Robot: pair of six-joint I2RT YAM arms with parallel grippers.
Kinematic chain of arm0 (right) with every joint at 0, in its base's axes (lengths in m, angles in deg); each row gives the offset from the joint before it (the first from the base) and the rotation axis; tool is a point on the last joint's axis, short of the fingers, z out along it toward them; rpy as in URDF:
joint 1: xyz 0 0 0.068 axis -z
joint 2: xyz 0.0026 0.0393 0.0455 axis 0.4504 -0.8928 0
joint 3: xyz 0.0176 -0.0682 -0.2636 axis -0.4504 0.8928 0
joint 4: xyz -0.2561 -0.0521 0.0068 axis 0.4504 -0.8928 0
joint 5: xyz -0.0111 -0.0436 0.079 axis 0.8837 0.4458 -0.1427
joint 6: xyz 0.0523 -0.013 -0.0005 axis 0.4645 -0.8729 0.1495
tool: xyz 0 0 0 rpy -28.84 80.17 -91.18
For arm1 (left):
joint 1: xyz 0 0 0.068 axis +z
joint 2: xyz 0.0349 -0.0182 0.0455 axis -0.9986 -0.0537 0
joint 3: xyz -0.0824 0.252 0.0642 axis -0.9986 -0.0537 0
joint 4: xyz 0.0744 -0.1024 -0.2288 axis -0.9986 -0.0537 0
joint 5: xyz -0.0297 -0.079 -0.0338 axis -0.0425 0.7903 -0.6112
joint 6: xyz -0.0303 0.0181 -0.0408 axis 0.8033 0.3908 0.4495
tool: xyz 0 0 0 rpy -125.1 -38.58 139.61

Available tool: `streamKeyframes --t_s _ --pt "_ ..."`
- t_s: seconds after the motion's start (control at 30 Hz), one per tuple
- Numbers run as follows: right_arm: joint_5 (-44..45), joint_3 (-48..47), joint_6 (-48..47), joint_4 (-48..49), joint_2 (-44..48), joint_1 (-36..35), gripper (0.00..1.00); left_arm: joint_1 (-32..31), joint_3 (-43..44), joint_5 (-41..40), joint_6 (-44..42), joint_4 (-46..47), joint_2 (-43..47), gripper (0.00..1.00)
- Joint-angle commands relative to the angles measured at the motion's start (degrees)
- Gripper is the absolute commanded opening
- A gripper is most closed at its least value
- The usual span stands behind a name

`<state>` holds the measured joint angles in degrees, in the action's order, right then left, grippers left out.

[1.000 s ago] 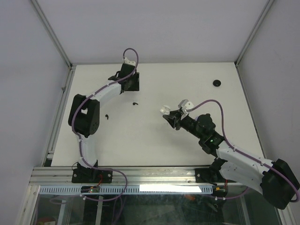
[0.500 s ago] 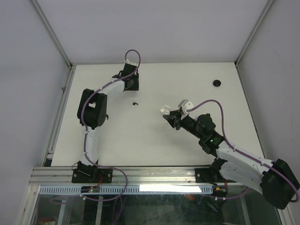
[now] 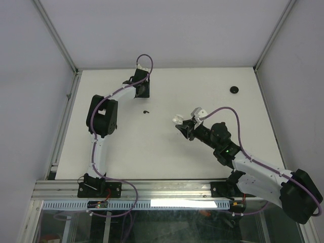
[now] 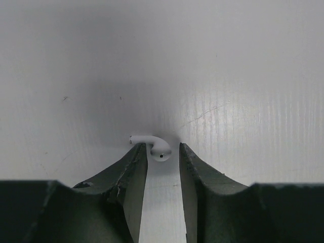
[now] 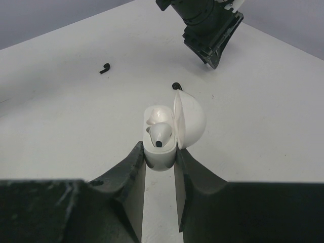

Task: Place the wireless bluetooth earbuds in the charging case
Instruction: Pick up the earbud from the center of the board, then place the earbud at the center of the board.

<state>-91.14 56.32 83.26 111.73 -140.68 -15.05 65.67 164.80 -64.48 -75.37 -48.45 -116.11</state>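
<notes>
In the left wrist view a white earbud (image 4: pixel 152 146) lies on the white table. My left gripper (image 4: pixel 161 151) is open, and its tips stand either side of the earbud's head without pinching it. The stem points left past the left fingertip (image 4: pixel 137 154). My right gripper (image 5: pixel 160 152) is shut on the white charging case (image 5: pixel 160 152), whose lid (image 5: pixel 190 119) stands open to the right. One white earbud (image 5: pixel 161 132) sits in the case. Two black earbuds (image 5: pixel 105 68) (image 5: pixel 176 86) lie on the table beyond it. In the top view the left gripper (image 3: pixel 142 89) is at the back left and the right gripper (image 3: pixel 186 121) is near the middle.
A black earbud (image 3: pixel 146 112) lies between the two grippers. A black round puck (image 3: pixel 234 89) sits at the back right. The left arm's elbow (image 3: pixel 102 116) hangs over the left side of the table. The enclosure's metal frame (image 3: pixel 66 116) runs along the table's left edge.
The left arm's elbow has swung up and to the right, now covering the black earbud at the left. The left gripper has shifted slightly. The right arm has hardly moved.
</notes>
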Motion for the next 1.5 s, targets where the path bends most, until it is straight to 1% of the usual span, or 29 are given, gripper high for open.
streamKeyframes --t_s 0.0,0.13,0.27,0.4,0.57,0.7,0.87,1.0,1.13,1.47 --pt "-0.27 -2.60 -0.86 3.51 -0.30 0.25 0.00 0.68 1.94 0.16 -1.71 1.10 -0.20 0.30" --pt "-0.27 -2.70 -0.86 3.50 -0.26 0.25 0.00 0.70 0.96 0.48 -2.58 0.84 0.90 0.22" --pt "-0.27 -2.87 -0.86 2.69 0.28 0.25 0.00 0.50 -0.84 2.86 -4.47 0.49 3.94 0.17" --pt "-1.94 -3.16 1.06 1.10 1.29 0.25 0.00 -0.48 -3.61 6.11 -6.34 -0.67 8.88 0.17" --pt "-0.93 -2.86 1.67 -0.74 2.53 0.25 0.00 -3.42 -8.86 8.67 -7.58 -2.34 16.32 0.18" --pt "0.17 -2.36 2.44 -2.43 3.26 0.25 0.00 -6.17 -15.53 9.93 -6.72 -2.93 22.67 0.18" --pt "1.86 -0.45 3.95 -2.67 5.91 0.25 0.00 -11.40 -24.19 12.04 -4.30 -3.14 29.71 0.20" --pt "3.46 0.75 4.51 -3.92 8.39 0.25 0.00 -16.25 -30.15 11.22 -2.79 -3.13 33.64 0.21" --pt "4.02 1.39 4.69 -5.01 9.54 0.25 0.00 -20.25 -34.92 8.43 -1.15 -3.05 35.92 0.22" --pt "3.58 2.98 6.16 -4.08 7.87 0.25 0.00 -26.88 -42.62 2.08 3.70 -1.64 35.44 0.24"
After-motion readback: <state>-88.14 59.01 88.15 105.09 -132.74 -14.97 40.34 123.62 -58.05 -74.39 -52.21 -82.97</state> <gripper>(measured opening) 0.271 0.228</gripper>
